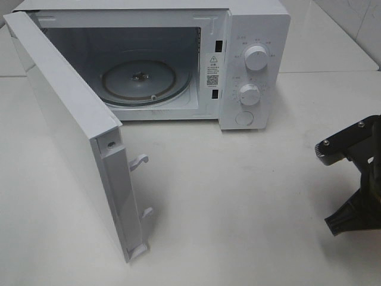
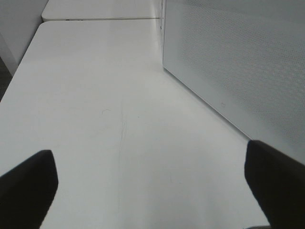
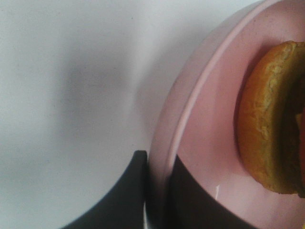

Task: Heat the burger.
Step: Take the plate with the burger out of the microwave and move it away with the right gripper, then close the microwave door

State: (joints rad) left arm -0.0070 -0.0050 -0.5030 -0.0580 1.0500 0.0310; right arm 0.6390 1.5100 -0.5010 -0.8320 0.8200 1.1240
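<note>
The right gripper (image 3: pixel 157 191) was pinched onto the rim of the pink plate (image 3: pixel 200 124), one dark finger (image 3: pixel 119 195) under the edge and the other on the plate's face, and the burger (image 3: pixel 271 119) sat on that plate near the grip. In the high view only the arm's black wrist showed at the right edge; the plate and burger lay outside that picture.

The main risk looked like tilt. The plate was held by one edge only, so its weight and the burger's hung off to one side; the smooth, glossy rim could have slipped or turned between the fingers. The burger was loose on a slick surface, and any sag could have slid it toward the lip. The microwave (image 1: pixel 178 65) stood open, its door (image 1: pixel 65 137) swung wide toward the front with two hooked latches at its edge, and a plate carried low could have knocked the cavity's lower sill or come down crooked on the glass turntable (image 1: pixel 140 80).

The bun was matt golden-brown, slightly pitted, rounded at its edge. The plate was round with a raised lip. The tabletop (image 1: pixel 238 196) was flat, white and faintly scuffed.

The left gripper (image 2: pixel 152 191) hung spread wide over bare tabletop beside the door's perforated panel, holding nothing.
</note>
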